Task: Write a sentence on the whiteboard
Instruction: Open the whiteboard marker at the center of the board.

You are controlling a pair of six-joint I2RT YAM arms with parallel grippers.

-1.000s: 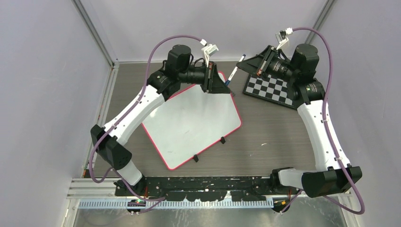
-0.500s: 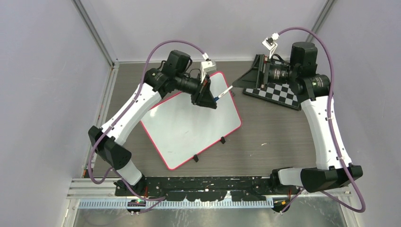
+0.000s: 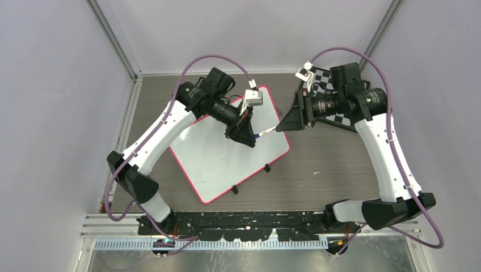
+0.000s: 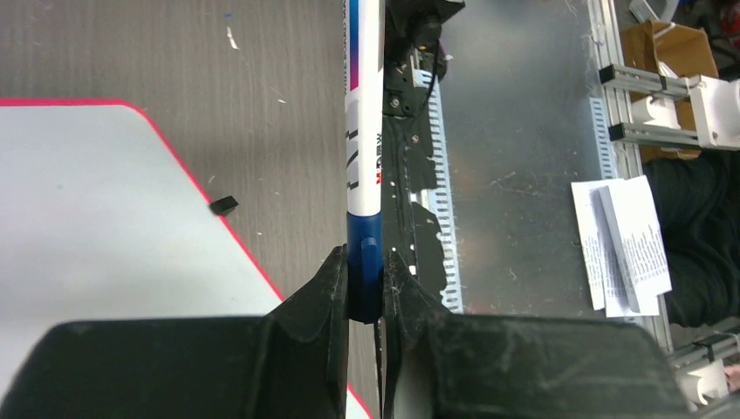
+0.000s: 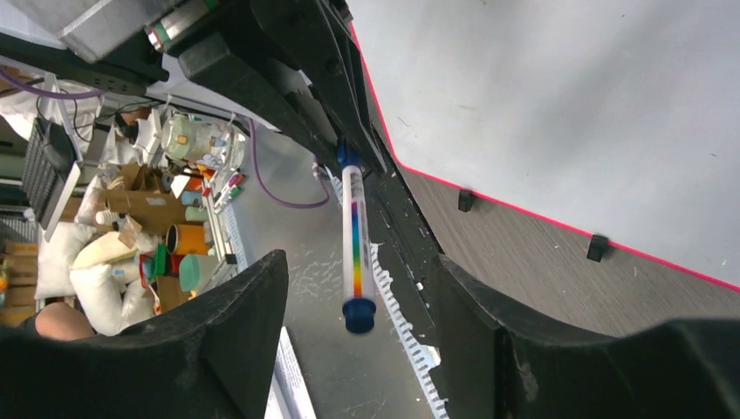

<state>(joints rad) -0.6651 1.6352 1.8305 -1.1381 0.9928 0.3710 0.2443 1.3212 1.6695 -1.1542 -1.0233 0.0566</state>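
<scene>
**Marker passed between arms, board unmarked.** The left gripper [image 4: 365, 262] is seen clenched on one blue end of a marker [image 4: 361, 131], the white barrel being held out near the whiteboard's 3 o'clock edge. In the top view the barrel is pointed toward 2 o'clock, straight at the right gripper [image 5: 358, 262]. That gripper's fingers [image 5: 236, 314] are spread wide on either side of the marker's other blue end [image 5: 359, 314], with nothing touched.

The whiteboard [image 3: 218, 156] is laid askew on the table [image 3: 317, 170], left of centre, with two black clips [image 3: 266, 168] at its 5 o'clock edge. Its face is blank and no writing is visible. A chessboard [image 3: 321, 72] is partly hidden behind the right arm at 1 o'clock.

The step in hand is judged to be uncapping, so the task is barely begun. Which blue end is the cap cannot be told. Next, the right fingers would need to be closed squarely on their end and drawn back along the barrel's line, against a firm left grip. A skewed pull could twist the marker loose.
</scene>
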